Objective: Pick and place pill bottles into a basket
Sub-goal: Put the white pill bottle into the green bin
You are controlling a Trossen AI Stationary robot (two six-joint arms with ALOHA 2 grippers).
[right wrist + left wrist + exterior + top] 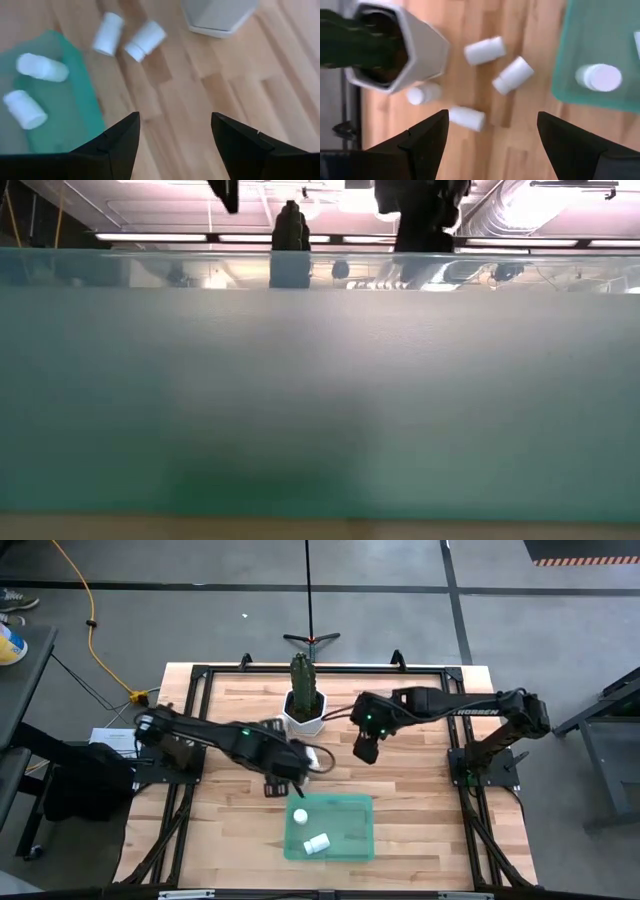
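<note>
From above, you had the shallow translucent green plastic basket (345, 830) at the near middle of the pale wooden slatted table (420, 790), with two small white capped pill bottles inside — one upright (299, 816), one lying down (317, 843). Your left gripper (297, 772) hung just beyond the basket's far left corner, beside the white hexagonal plant pot (303, 720) with its green cactus (303, 678). Your right gripper (365, 749) hovered to the pot's right.

At table height, the basket's green wall (320, 400) filled nearly everything.

Your left wrist camera showed the fingers (427, 137) spread wide and holding nothing, over four loose bottles on the wood: (485, 50), (513, 75), (424, 93), (466, 118) — all between pot and basket.

Your right wrist camera showed that hand's fingers (117, 140) parted and empty too, above bare planks, with two loose bottles (108, 33), (145, 40) just beside the basket.
</note>
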